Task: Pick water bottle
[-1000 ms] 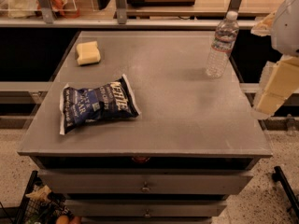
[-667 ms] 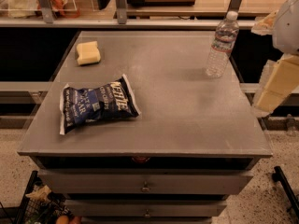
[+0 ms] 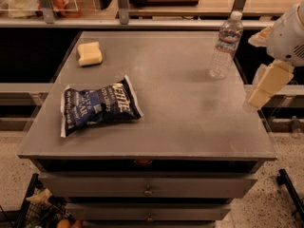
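Grey table (image 3: 190, 127), upright water bottle (image 3: 226, 45), tool (image 3: 260, 90) rightward, apart

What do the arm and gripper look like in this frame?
At the right edge, the arm is a rounded white housing with dark vent slits. The gripper below it is pale cream, blocky and flat-sided. No cables or markings show.

We see the water bottle (image 3: 226, 44) at 1 o'clock as clear, ribbed plastic with a white cap. The table (image 3: 180, 113) is matt grey, faintly scuffed. The Kettle chip bag (image 3: 97, 109) at 9 o'clock is glossy, crinkled film; the sponge (image 3: 89, 53) looks matt. The gripper (image 3: 268, 82), at 3 o'clock, has a smooth white shell.
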Available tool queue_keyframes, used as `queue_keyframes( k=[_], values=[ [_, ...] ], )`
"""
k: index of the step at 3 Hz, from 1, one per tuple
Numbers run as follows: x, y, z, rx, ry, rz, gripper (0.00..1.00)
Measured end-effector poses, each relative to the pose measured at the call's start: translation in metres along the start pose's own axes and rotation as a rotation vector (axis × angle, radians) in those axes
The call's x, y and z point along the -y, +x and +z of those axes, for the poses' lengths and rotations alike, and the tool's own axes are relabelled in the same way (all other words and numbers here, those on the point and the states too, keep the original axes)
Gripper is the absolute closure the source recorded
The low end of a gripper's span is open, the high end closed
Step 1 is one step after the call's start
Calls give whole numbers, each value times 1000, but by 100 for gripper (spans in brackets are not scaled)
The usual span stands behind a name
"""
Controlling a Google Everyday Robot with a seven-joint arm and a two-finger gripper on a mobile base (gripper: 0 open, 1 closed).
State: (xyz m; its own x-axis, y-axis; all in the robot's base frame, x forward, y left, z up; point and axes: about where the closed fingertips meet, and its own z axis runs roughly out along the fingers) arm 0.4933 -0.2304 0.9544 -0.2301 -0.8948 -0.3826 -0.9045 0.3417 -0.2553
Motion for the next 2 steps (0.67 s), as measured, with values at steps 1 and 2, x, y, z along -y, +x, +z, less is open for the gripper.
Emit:
queue_keyframes(
  k=[1, 2],
  values=[
    [21, 9, 26, 52, -21, 62, 0],
    [44, 15, 44, 96, -19, 118, 0]
  ],
)
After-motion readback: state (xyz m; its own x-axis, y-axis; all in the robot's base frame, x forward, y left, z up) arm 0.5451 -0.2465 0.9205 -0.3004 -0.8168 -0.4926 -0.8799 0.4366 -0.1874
